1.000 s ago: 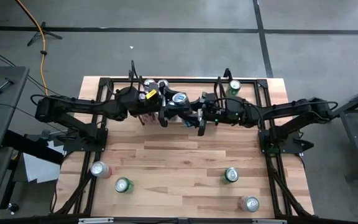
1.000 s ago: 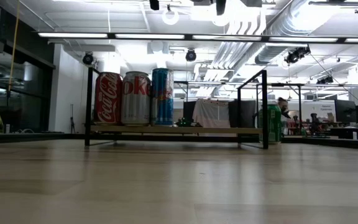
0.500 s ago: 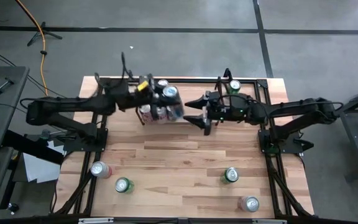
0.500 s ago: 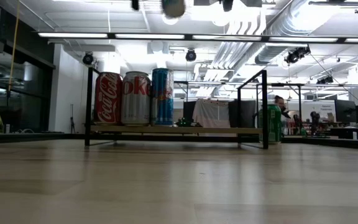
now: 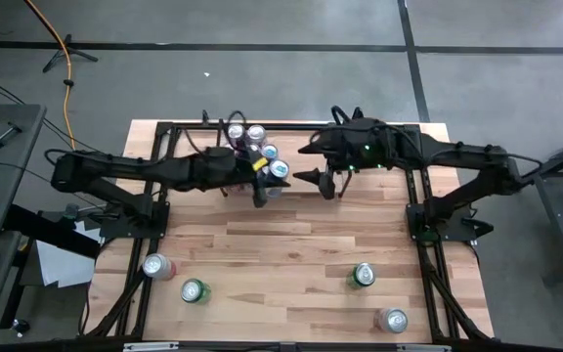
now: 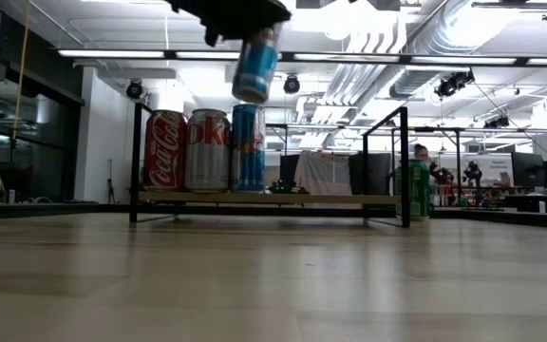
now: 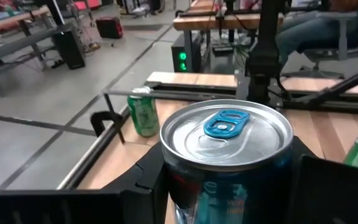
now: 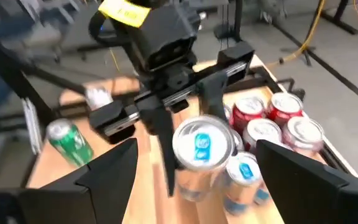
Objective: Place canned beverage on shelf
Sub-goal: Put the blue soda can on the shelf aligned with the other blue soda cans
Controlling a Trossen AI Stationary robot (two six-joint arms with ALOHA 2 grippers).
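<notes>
The left tool [image 5: 267, 179] is clamped on a blue can [image 6: 255, 64], holding it in the air above the shelf [image 6: 272, 199], tilted a little, its silver top and blue pull tab [image 7: 227, 122] facing the left wrist camera. Facing it from close by, the right tool [image 5: 313, 162] hangs with its fingers spread wide and nothing between them, over the right half of the shelf. Right under the held can, at the left end of the shelf, stand a red cola can [image 6: 165, 149], a silver can [image 6: 207, 149] and a tall blue can [image 6: 248, 148], touching side by side; the held can hangs just over the tall blue one. The shelf sits along the far edge of the desk [image 5: 291, 254], and a green can [image 6: 411, 189] stands by its right end. On the near part of the desk, well apart from the shelf, stand four more cans: two towards the near left corner [image 5: 155, 265] [image 5: 194, 290] and two towards the near right corner [image 5: 363, 275] [image 5: 394, 319].
</notes>
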